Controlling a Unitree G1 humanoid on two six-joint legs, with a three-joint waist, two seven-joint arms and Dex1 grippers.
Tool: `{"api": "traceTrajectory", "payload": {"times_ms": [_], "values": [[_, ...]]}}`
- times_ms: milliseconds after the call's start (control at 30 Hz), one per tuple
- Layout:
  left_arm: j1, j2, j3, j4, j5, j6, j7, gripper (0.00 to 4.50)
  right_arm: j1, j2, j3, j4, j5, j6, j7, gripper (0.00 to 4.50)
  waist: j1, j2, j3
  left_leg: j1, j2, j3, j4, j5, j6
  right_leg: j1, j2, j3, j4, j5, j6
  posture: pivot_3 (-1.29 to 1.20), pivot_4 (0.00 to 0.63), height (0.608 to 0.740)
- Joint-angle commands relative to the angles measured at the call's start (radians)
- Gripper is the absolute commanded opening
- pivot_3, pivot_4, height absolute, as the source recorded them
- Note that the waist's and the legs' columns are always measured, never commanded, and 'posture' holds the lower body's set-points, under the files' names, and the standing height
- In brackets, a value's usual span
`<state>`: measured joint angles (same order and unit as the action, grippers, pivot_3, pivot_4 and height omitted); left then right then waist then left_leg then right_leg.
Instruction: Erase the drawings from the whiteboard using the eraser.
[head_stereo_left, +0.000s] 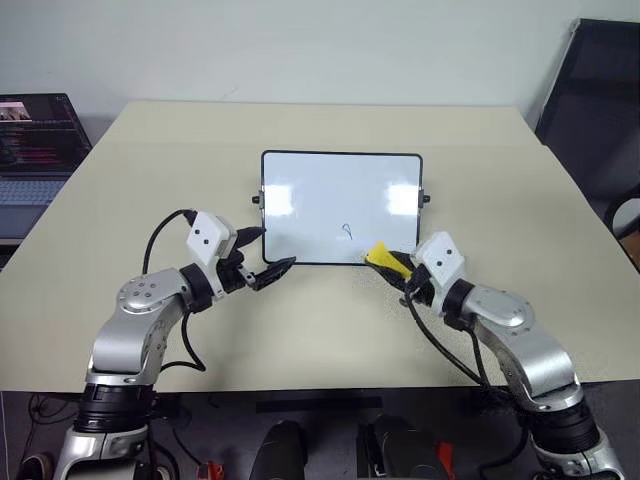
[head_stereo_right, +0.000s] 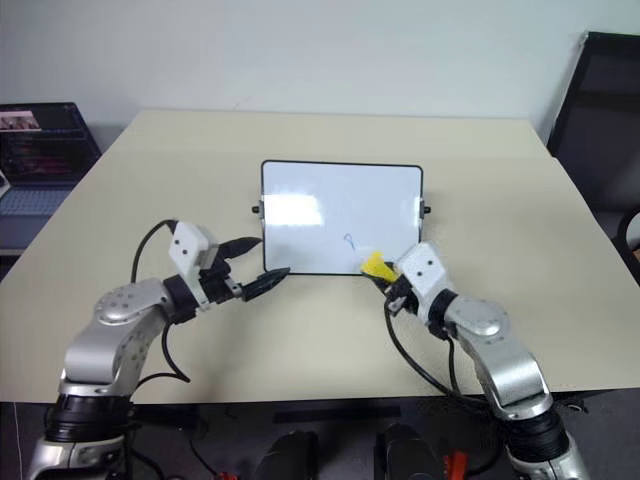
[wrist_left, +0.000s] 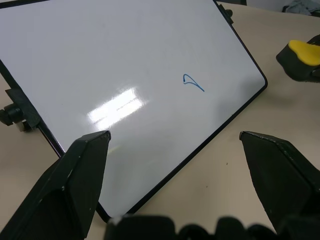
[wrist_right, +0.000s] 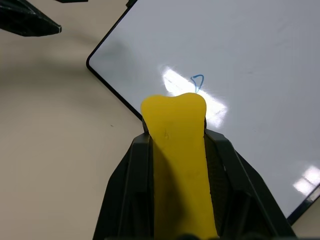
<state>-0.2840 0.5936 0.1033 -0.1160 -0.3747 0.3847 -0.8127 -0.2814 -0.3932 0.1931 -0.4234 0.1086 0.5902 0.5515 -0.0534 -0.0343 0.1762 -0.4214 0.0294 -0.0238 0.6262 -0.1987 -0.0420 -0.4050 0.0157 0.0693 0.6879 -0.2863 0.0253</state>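
One blue mark (head_stereo_left: 346, 231) was left on the whiteboard (head_stereo_left: 300, 175). Right pincer (head_stereo_left: 398, 268), clamping the eraser (head_stereo_left: 380, 256), needed flat contact; left pincer (head_stereo_left: 268, 254) gaped wide.

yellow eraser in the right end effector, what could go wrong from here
The small yellow block eraser is pinched lengthwise in the right end effector with its tip sticking out, so it may flex and skip the one small blue mark. The glossy black-framed whiteboard looks propped on side knobs and unheld by the open left end effector, so pressure may shift it.
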Motion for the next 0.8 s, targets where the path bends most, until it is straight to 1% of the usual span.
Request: {"api": "traceTrajectory", "payload": {"times_ms": [33,167,300,500,633,800], "values": [[-0.005,0.010,0.010,-0.023,-0.003,-0.019,-0.004,4.50,-0.066,-0.002,0.027,0.009,-0.034,-0.052,-0.005,1.01,-0.001,0.000,0.000,0.000,0.000,0.000,0.000,0.000,0.000,0.000,0.000,0.000,0.000,0.000,0.000,0.00,0.150,0.740],[-0.006,0.010,0.006,-0.021,0.001,-0.024,-0.010,4.50,-0.161,0.021,0.068,0.108,-0.091,-0.068,-0.036,1.01,0.000,0.000,0.000,0.000,0.000,0.000,0.000,0.000,0.000,0.000,0.000,0.000,0.000,0.000,0.000,0.00,0.150,0.740],[-0.017,0.011,-0.001,-0.006,0.005,-0.037,-0.020,4.50,-0.272,0.054,0.097,0.259,-0.152,-0.097,-0.074,1.01,0.001,0.000,0.000,0.000,0.000,0.000,0.000,0.000,0.000,0.000,0.000,0.000,0.000,0.000,0.000,0.00,0.150,0.740],[-0.031,0.013,-0.012,0.017,0.009,-0.055,-0.037,4.50,-0.407,0.100,0.134,0.502,-0.232,-0.195,-0.100,1.01,0.001,0.000,0.000,0.000,0.000,0.000,0.000,0.000,0.000,0.000,0.000,0.000,0.000,0.001,-0.001,0.00,0.150,0.740],[-0.036,0.010,-0.019,0.019,0.011,-0.058,-0.037,4.50,-0.437,0.120,0.142,0.576,-0.251,-0.229,-0.098,1.01,0.000,0.000,0.000,0.000,0.000,0.000,0.000,0.000,0.000,0.000,0.000,0.000,0.000,0.002,-0.003,0.00,0.150,0.740],[-0.031,0.007,-0.026,0.009,0.010,-0.059,-0.037,4.50,-0.421,0.111,0.213,0.579,-0.274,-0.198,0.006,1.01,0.000,0.000,0.000,0.000,0.000,0.000,0.000,0.000,0.000,0.000,0.000,0.000,0.000,0.003,-0.005,0.00,0.150,0.740]]}}
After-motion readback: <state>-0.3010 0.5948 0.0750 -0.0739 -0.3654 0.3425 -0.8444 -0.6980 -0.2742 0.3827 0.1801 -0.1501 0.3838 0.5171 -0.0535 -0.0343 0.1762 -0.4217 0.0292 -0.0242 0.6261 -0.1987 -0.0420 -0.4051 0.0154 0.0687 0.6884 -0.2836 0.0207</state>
